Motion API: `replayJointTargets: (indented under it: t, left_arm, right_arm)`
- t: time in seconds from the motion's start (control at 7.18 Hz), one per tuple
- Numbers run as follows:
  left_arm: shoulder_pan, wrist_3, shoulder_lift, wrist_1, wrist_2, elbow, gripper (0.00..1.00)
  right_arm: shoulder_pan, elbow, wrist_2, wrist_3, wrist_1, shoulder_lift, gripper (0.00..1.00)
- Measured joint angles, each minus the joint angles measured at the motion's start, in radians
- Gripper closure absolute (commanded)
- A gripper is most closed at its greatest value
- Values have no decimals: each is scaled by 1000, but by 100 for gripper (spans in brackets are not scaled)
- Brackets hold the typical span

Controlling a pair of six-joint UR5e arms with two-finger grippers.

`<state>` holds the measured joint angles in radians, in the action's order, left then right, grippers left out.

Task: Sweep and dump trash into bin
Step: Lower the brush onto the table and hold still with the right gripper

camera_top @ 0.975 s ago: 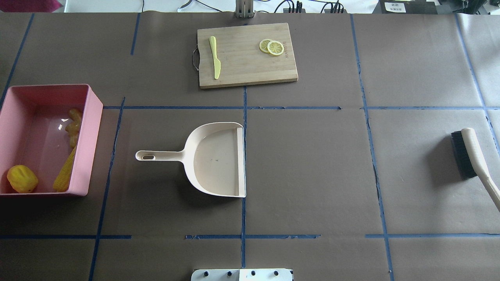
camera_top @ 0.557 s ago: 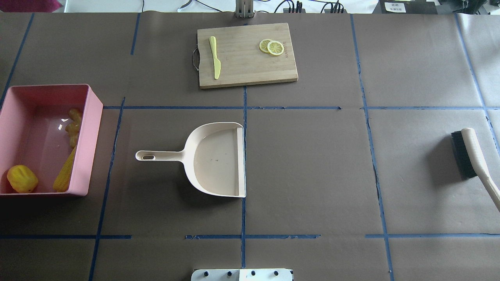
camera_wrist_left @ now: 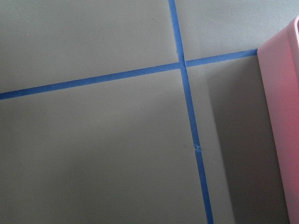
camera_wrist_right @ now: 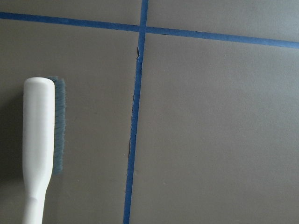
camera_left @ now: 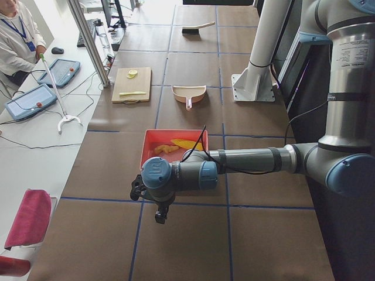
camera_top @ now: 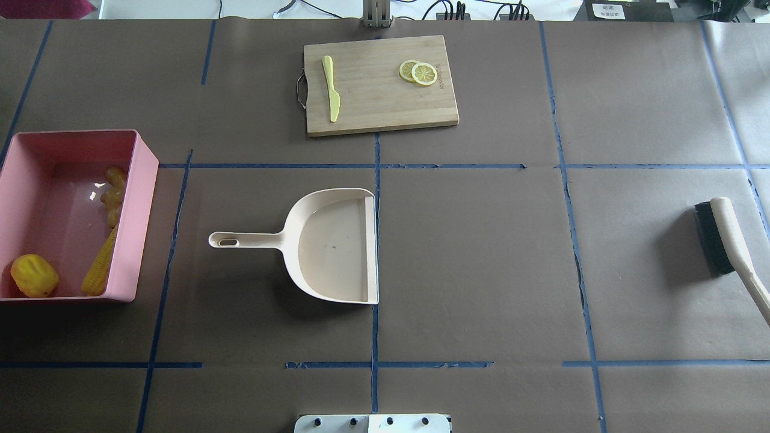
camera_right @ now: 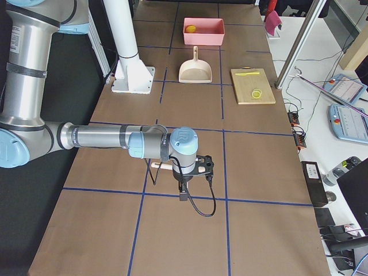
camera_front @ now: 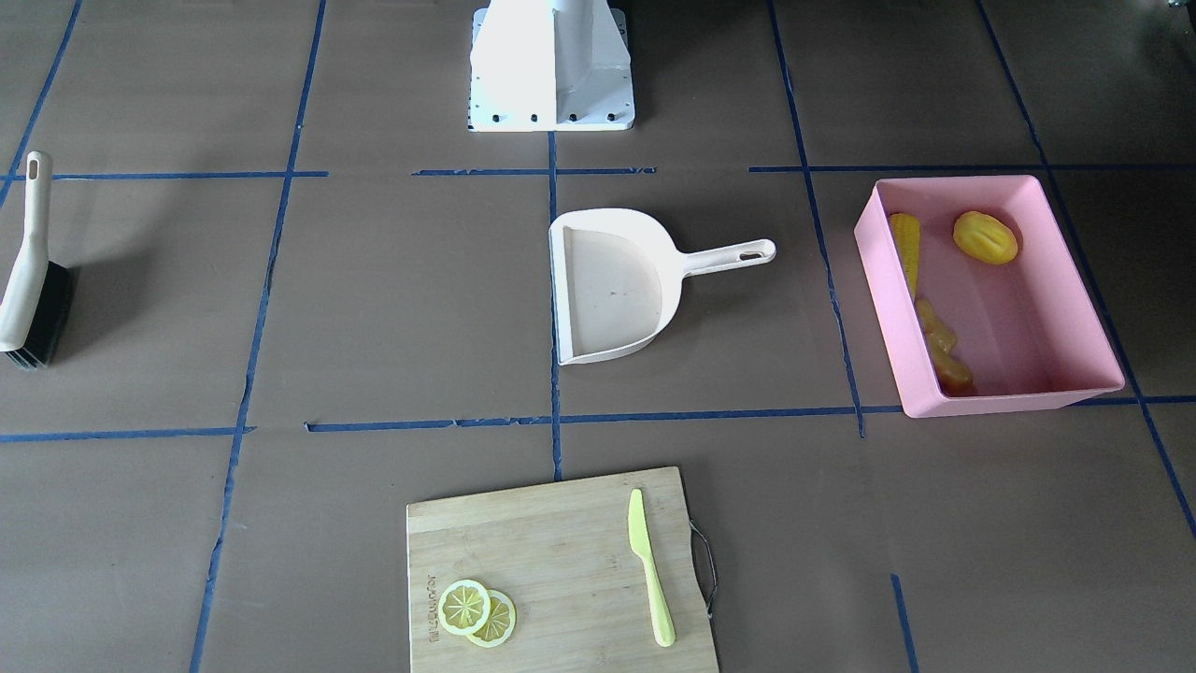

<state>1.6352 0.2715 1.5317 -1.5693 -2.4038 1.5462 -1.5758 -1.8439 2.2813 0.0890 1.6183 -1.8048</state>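
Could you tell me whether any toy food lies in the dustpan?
No, the dustpan is bare; the corn, fruit and ginger lie in the pink bin.

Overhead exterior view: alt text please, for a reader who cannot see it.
A pink bin at the view's left edge holds a corn cob, a yellow fruit and a ginger root. An empty dustpan lies at centre, handle toward the bin; a brush lies far right, and a cutting board with knife and lemon slices at the top.

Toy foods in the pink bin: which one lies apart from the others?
The round yellow fruit; the corn cob and ginger root lie in line along one wall.
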Motion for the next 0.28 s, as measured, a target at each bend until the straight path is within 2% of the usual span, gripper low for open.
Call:
replayJointTargets:
  t: [0.28]
  left_arm:
    - [0,0,-1,0,1,1,0]
  right_arm:
    - [1,0,8,1,0,-1,0]
